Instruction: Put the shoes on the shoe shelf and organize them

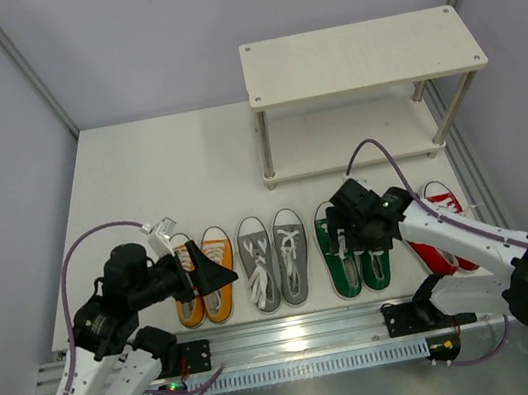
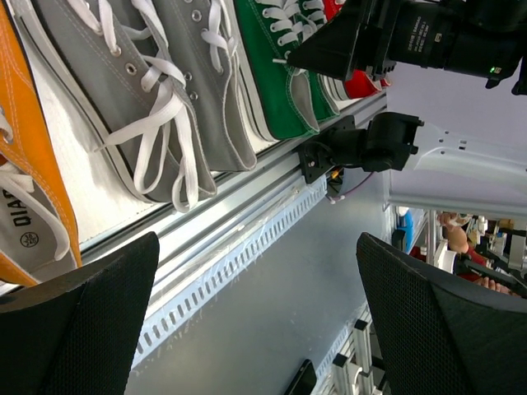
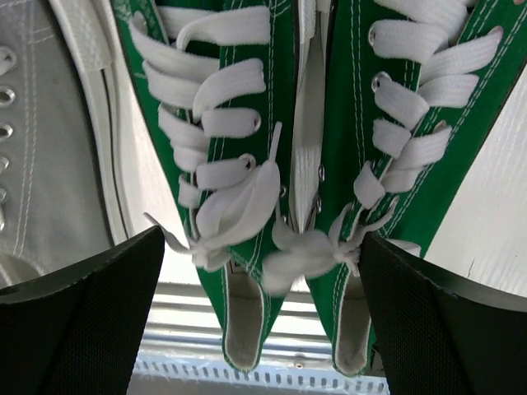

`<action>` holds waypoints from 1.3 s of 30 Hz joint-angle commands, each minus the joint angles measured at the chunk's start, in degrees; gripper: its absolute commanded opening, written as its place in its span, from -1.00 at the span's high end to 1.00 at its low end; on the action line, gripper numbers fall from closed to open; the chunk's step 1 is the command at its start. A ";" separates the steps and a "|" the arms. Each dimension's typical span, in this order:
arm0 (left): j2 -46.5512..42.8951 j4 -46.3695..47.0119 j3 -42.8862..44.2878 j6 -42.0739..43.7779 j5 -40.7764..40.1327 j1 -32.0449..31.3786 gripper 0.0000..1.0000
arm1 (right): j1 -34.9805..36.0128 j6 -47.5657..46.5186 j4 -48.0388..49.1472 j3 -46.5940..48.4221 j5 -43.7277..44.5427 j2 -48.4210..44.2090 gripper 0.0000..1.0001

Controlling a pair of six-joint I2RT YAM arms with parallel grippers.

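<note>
The shoe shelf [image 1: 362,54] is a pale two-tier rack at the back right, with both boards bare. Four pairs stand in a row at the table's near edge: orange [image 1: 204,278], grey [image 1: 274,260], green [image 1: 353,254] and red [image 1: 448,238]. My right gripper [image 1: 351,234] is open just above the green pair [image 3: 235,156], with its fingers [image 3: 82,321] over the laced middle. My left gripper [image 1: 210,270] is open and empty over the orange pair [image 2: 33,206], turned sideways towards the grey shoes [image 2: 156,99].
A metal rail [image 1: 297,334] and a slotted cable duct [image 2: 239,255] run along the near edge below the shoes. Frame posts stand at the back corners, and the shelf's slim legs [image 1: 264,147] stand on the table behind the green pair.
</note>
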 commanded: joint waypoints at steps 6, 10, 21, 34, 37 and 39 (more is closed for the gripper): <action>-0.65 -2.56 -0.50 0.59 -0.41 -0.11 -0.99 | 1.03 7.15 4.60 -0.19 10.43 10.78 -0.99; -2.06 -4.14 -0.23 0.68 -0.67 -0.11 -0.99 | 1.03 7.15 7.93 -1.51 12.28 11.49 -1.00; -2.76 -6.07 0.03 0.95 -0.85 -0.11 -1.00 | 0.94 2.76 17.09 -2.91 8.16 18.35 0.78; -4.44 -4.15 -2.17 -1.16 -0.94 -0.20 -0.99 | 1.47 1.00 7.16 0.86 7.71 2.10 0.92; -3.56 -3.09 -2.17 -1.16 -0.85 -0.11 -0.99 | 1.47 -0.84 3.82 6.55 9.99 0.42 0.92; -2.95 -2.83 -2.17 -1.08 -0.85 -0.11 -0.99 | 1.47 -2.50 1.20 9.29 11.40 0.94 0.92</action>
